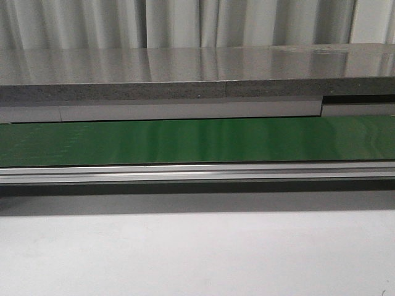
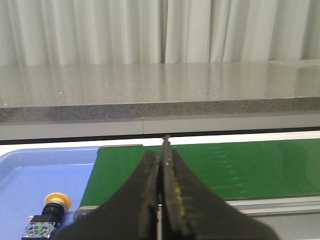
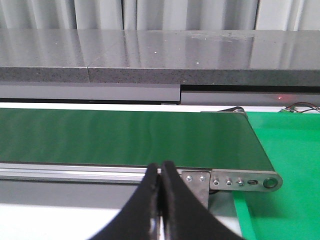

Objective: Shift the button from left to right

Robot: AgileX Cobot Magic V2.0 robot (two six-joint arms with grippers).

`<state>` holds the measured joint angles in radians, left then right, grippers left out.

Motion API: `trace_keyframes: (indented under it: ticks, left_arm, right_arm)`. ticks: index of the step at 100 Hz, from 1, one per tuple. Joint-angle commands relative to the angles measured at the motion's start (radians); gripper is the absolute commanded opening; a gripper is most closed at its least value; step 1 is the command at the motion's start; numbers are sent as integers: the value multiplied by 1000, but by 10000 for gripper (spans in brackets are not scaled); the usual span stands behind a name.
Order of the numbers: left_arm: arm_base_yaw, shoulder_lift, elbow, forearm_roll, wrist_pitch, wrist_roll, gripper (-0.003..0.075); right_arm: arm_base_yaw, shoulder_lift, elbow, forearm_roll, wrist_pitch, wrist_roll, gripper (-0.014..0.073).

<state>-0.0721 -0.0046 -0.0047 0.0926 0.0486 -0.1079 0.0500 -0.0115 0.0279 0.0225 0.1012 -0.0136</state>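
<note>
Left pincer point(image 2: 161, 165): both dark fingers pressed flat together, no gap between them, nothing held. It points out over the near edge of the green conveyor belt point(image 2: 225, 167).

Right pincer point(image 3: 160, 172): fingers likewise closed tight against each other, empty. It sits near the belt's silver side rail point(image 3: 75, 172), close to the belt's end roller point(image 3: 270, 182).

Button point(image 2: 47, 217): lies on its side in a blue tray point(image 2: 30, 170), at the left end of the belt, just beyond the belt's corner. Orange-yellow round head faces up and away; black body below it; a pale, greenish terminal block at the near end. Not touching the left pincer; it rests apart from it, off to one side of the fingers. Only the left wrist view shows it.

Front view: green belt runs across the whole width, silver rail along its near edge, pale grey surface point(image 1: 197, 253) in the foreground. Neither pincer nor button appears in this view.

Behind the belt: long grey speckled stone-like shelf point(image 1: 185, 77), glossy on top. Pale pleated curtain point(image 1: 185, 21) behind that.

Right wrist view: past the belt's end, a flat bright-green mat point(image 3: 290, 165). Some thin wires and a small red light show at the far edge near the shelf, too small to make out.
</note>
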Motion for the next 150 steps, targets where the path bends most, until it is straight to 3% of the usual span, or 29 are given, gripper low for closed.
trace_keyframes:
  ticks: [1,43,65,84,124,150]
  left_arm:
    - [-11,-33,57,-1,-70,-7,-20]
    - [-11,-33,53,6,-72,-7,-20]
    - [-11,-5,-47,4,-49,-7,-20]
    - [-11,135,-231,-7,124,-7,-20]
    - [-11,549,-715,-2,709,-7,-20]
    - [-11,667,-790,-7,760,-7,-20]
  right_arm:
    - [0,-17,-15,1,-83,-8,-67]
    - [0,-17,-15,1,-83,-8,-67]
    - [0,-17,-15,1,-83,-8,-67]
    - [0,-17,-15,1,-83,-8,-67]
    - [0,-17,-15,1,-83,-8,-67]
    - [0,-17,-15,1,-83,-8,-67]
